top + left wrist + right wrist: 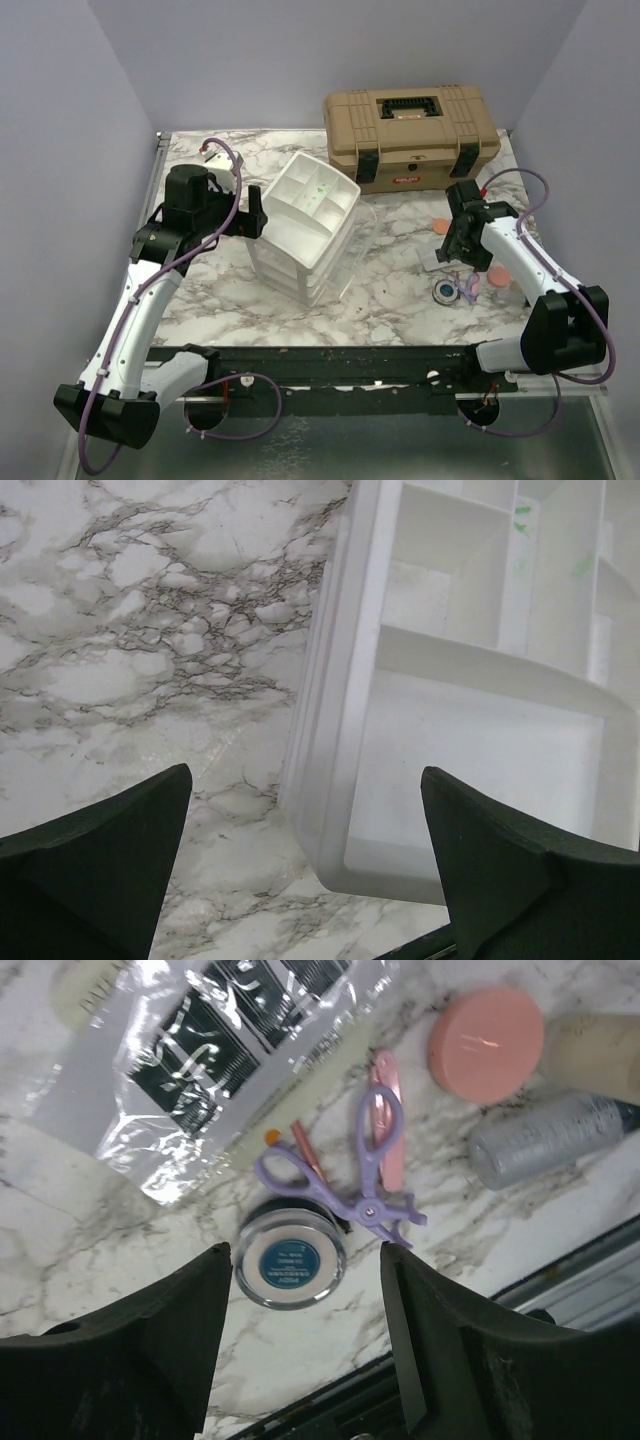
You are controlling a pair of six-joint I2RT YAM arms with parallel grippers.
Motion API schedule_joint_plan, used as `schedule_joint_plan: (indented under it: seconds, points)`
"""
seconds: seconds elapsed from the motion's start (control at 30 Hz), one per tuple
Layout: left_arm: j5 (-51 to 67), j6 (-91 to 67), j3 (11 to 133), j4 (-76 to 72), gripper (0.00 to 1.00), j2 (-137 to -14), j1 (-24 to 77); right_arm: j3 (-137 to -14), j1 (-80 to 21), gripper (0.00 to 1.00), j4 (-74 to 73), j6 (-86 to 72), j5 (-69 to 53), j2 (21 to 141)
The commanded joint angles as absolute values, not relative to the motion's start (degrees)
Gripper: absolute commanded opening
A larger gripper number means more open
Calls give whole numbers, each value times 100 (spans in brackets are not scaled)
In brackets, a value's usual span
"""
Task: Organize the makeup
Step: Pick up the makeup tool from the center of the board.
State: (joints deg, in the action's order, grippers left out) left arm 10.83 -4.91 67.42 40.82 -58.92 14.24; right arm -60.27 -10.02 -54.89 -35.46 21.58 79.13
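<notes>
My right gripper (305, 1255) hangs over the round compact (290, 1260), which sits on the marble table (60, 1240) on the right side, near the front edge, well apart from the white drawer unit (300, 215). The jaws stand partly open, one finger on each side of the compact, and I see nothing held between them. The left gripper (305, 780) is fully spread and empty, just beside the drawer unit. My worry is the purple eyelash curler (345, 1175): its clamp end lies just beside the compact on the right, so I judge the finger on that side may catch it and drag it, or pinch both together. The thin pencil (308, 1155) also ends at the compact's far rim and could be pushed. The compact is low and round, so an off-centre squeeze may make it skid out. It has no long axis; its face with the round blue label is up. The curler and the pencil both lie slanted, their lower ends toward the compact.
</notes>
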Motion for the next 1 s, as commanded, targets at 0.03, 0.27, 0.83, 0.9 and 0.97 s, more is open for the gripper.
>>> schedule_joint_plan:
  seconds: [0.03, 0.27, 0.83, 0.9, 0.97]
  points:
    - [922, -493, 6673, 4034, 99, -5771, 1525, -5871, -959, 66, -6068, -3615, 2563, 7754]
    - [895, -479, 6686, 4054, 99, -5736, 1537, -5722, -938, 64, -6460, -3528, 2397, 7951]
    - [777, -417, 6698, 4074, 99, -5713, 1648, -5541, -510, 54, -5386, -3930, 2862, 8489]
    - [684, -404, 6701, 4086, 99, -5727, 1652, -5510, -509, 54, -5287, -3958, 2798, 8482]
    - [679, -404, 6714, 4095, 99, -5738, 1652, -5451, -510, 53, -5182, -4014, 2742, 8509]
